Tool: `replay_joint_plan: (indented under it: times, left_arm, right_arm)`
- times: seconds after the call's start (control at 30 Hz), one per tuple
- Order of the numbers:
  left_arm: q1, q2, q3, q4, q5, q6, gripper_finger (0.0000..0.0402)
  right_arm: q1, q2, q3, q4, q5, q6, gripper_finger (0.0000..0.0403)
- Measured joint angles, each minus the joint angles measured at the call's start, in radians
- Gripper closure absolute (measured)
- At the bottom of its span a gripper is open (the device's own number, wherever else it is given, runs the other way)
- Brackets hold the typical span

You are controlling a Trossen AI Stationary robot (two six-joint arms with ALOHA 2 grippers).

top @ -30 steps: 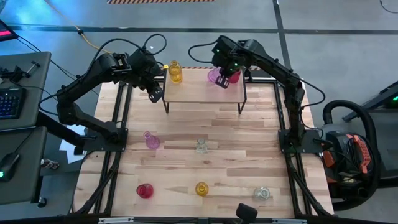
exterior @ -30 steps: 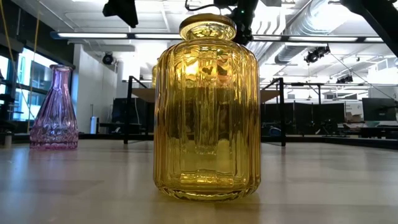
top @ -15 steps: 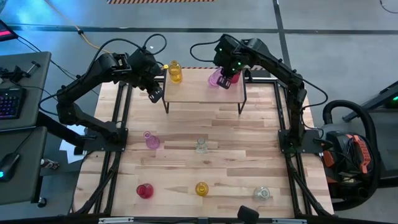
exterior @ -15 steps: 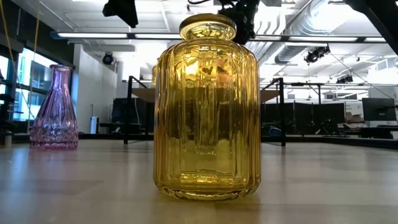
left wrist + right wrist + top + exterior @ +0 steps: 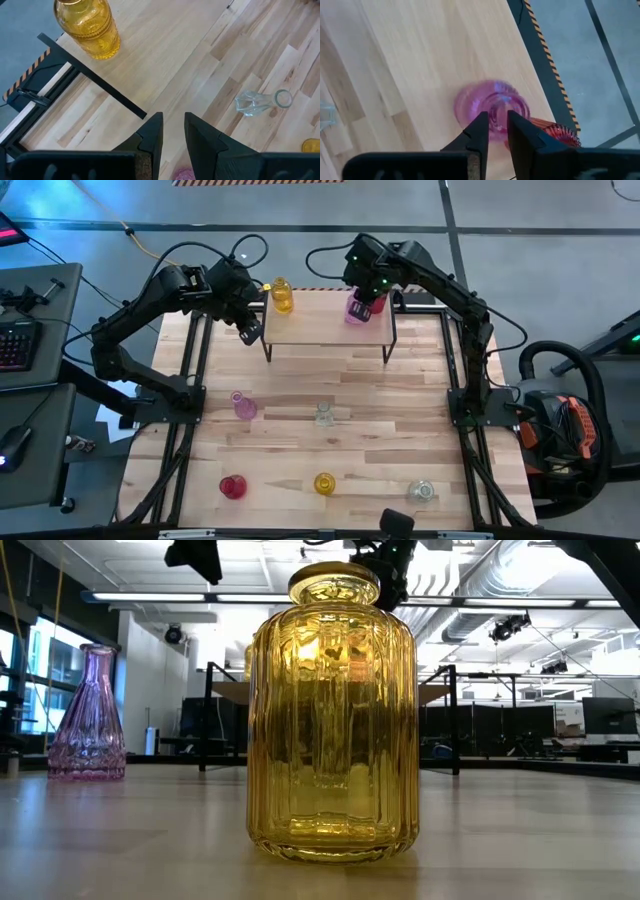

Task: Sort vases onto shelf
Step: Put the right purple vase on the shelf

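Note:
The shelf stands at the table's far middle. A yellow vase stands on its left end and shows in the left wrist view. At its right end a pink vase stands on its base beside a red vase. My right gripper points down over the pink vase, fingers slightly apart over its mouth. My left gripper hangs by the shelf's left near corner, narrowly open, with nothing between its fingers. My right gripper comes at the pink vase from above, both fingertips at its mouth. The vase is blurred, and I cannot tell whether the fingers touch it. Its base rests on the shelf.
Several vases stand on the tabletop: pink, clear, red, yellow and clear. The low view is filled by the near yellow vase, with a pink one to its left.
The pink vase under my right gripper has shifted a little toward the table's right edge and now stands closer to the red vase. The right gripper has barely moved.

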State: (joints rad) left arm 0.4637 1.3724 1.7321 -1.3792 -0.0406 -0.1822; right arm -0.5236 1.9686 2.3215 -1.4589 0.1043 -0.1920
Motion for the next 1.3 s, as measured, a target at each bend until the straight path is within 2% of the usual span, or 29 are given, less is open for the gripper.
replay_joint_plan:
  times: [0.67, 0.9, 1.3]
  left_arm:
    - [0.0, 0.0, 0.0, 0.0, 0.0, 0.0, 0.033]
    - [0.0, 0.0, 0.0, 0.0, 0.0, 0.001, 0.033]
    - [0.0, 0.0, 0.0, 0.0, 0.0, 0.001, 0.033]
  right_arm:
    - [0.0, 0.013, 0.0, 0.048, 0.031, 0.01, 0.0357]
    - [0.0, 0.013, 0.0, 0.057, -0.01, 0.036, 0.0357]
    - [0.0, 0.014, 0.0, 0.101, -0.012, 0.061, 0.0357]
